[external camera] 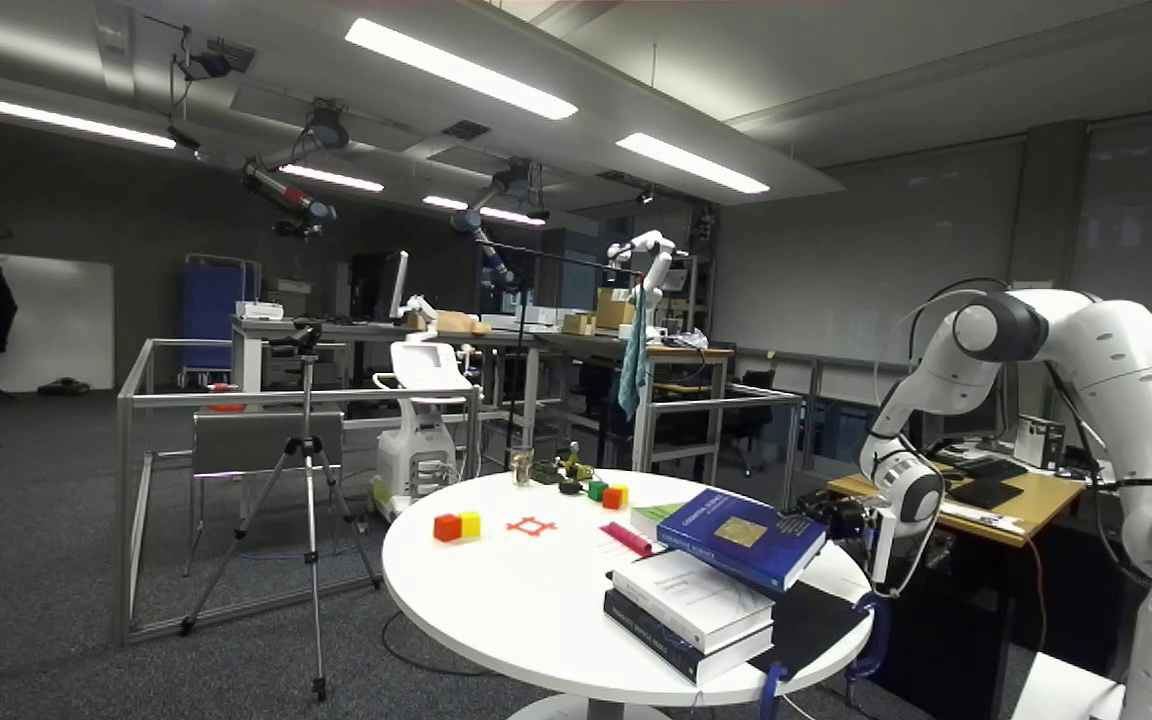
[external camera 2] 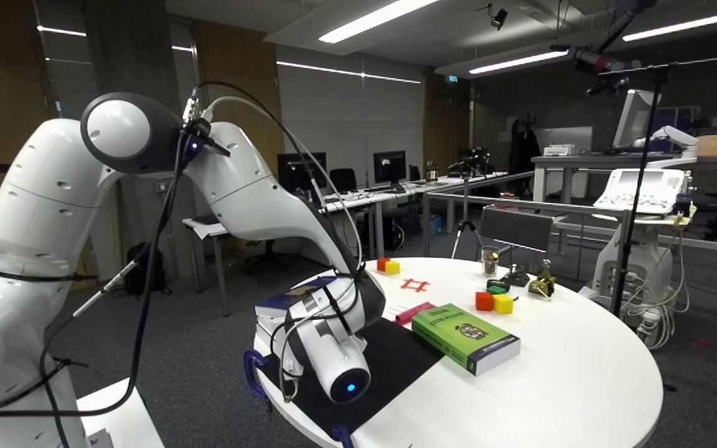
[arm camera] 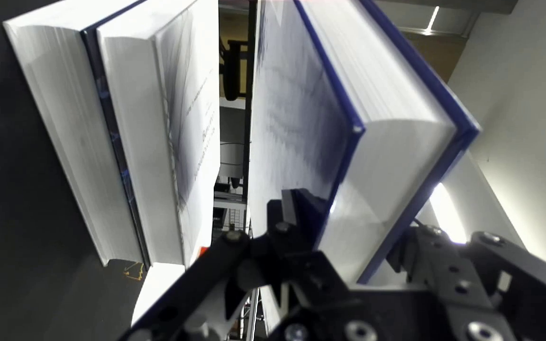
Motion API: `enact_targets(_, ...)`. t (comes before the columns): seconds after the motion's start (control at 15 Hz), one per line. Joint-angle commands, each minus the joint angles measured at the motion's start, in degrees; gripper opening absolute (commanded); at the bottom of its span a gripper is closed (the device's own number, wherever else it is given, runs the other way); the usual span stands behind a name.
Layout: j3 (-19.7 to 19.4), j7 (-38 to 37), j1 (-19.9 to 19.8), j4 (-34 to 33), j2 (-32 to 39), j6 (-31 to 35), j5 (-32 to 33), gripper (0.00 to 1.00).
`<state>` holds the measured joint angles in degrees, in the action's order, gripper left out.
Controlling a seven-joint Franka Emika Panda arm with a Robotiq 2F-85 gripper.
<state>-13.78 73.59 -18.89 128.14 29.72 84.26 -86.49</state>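
The gripper [arm camera: 354,232] pinches an end of the blue book [external camera: 741,540], jaws just its thickness apart. The book sits above 2 stacked books [external camera: 691,610], a narrow gap between. Slow, even movement should limit twisting. The white table [external camera: 496,590] has its rim near the stack; room lies overhead.

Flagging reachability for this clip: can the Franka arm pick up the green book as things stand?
Probably not: its fingers are clamped on the blue book and would need freeing first. Otherwise, nothing lies on the green book.
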Motion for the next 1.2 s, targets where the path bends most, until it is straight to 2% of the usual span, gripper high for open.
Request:
enact_targets(0.0, 0.5, 1.3, 0.3, 2.8, -2.7, -2.5, -6.3, 0.19)
enact_targets(0.4, 0.5, 1.2, 1.7, 3.1, -0.9, -2.2, -9.6, 0.19)
enact_targets(1.13, 1.1, 3.2, 4.7, 3.4, 0.9, 0.3, -9.7, 0.19)
